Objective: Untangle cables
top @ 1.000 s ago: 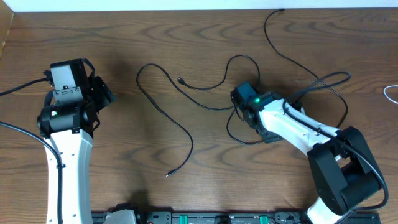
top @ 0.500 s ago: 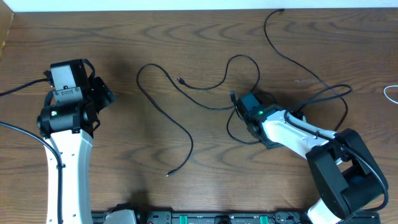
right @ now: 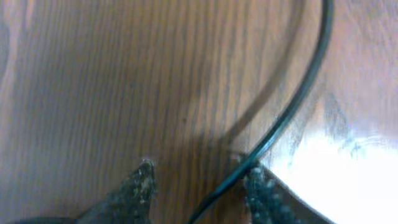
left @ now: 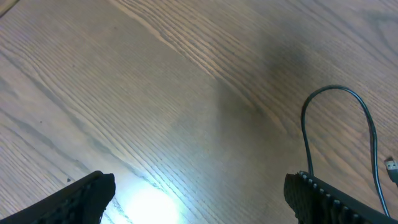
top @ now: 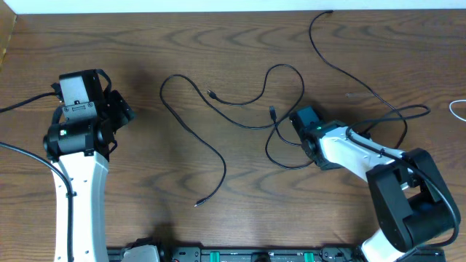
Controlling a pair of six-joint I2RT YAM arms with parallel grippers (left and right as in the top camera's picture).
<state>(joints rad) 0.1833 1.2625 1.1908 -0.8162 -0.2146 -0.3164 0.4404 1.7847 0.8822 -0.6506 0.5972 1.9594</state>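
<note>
Left side: left gripper [left: 200, 183] hangs over bare table [top: 145, 44], fingers wide, holding nothing. It is near the loop of the left cable [top: 211, 149], not touching it.

That cable runs from its loop down to a free plug toward the front edge. Its long lower run lies clear of the rest.

Centre: mid cable [top: 287, 68] arches up, comes down past the right arm and curls into a loop beside it. Black strands cross here in at least two places. I cannot trace which end belongs to which.

Right gripper [right: 198, 167] is down low at that crossing. Fingers are narrow with a gap showing. One black strand [right: 292, 106] runs between them, against one finger only. Not pinched, as far as the blurred wrist view shows.

Right: far cable [top: 342, 70] comes from the back edge and passes by the right arm. A white cable [top: 457, 109] just shows at the table's edge, apart from the black ones.

Progress, my reading: early to middle. The cables are spread out and no tight knot shows, but the centre crossings remain. Each cable has yet to be laid apart.

Surface: dark, strongly grained wood, flat, with glare in the wrist views. A pale strip [top: 218, 6] runs along the back. No more of the room shows.
</note>
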